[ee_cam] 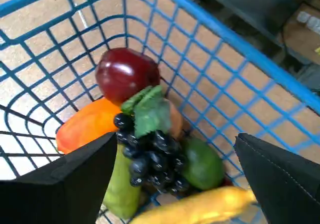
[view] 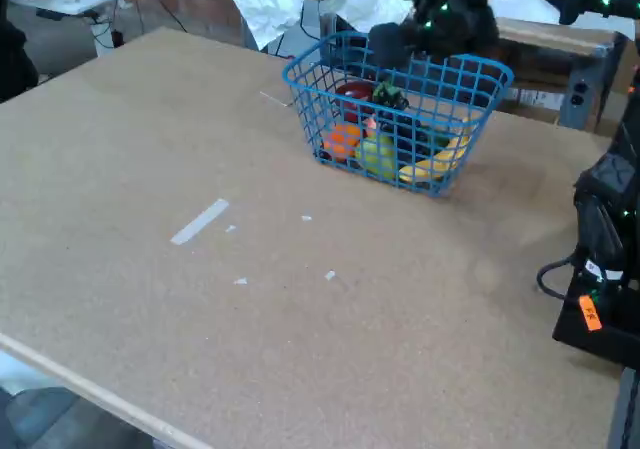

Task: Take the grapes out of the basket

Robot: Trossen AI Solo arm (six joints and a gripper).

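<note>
Only the wrist view looks down into the basket (ee_cam: 235, 39) and sorts its load: the grapes (ee_cam: 152, 159) lie on top of the heap, green leaf (ee_cam: 148, 112) uppermost, with a dark red fruit (ee_cam: 126, 73) behind, an orange fruit (ee_cam: 87, 125) at left, a pear (ee_cam: 121, 194) below left, a green fruit (ee_cam: 204, 165) at right and a banana (ee_cam: 200, 209) in front. The fixed view instead shows the table (view: 250, 299), the basket (view: 395, 119) near its far edge and a strip of tape (view: 199, 221) well apart from it. There the arm reaches in from the far side, its gripper (view: 385, 54) hanging over the basket's rim. In the wrist view the gripper (ee_cam: 172, 176) has its jaws spread wide, holding nothing; the grapes sit between them, below, untouched
</note>
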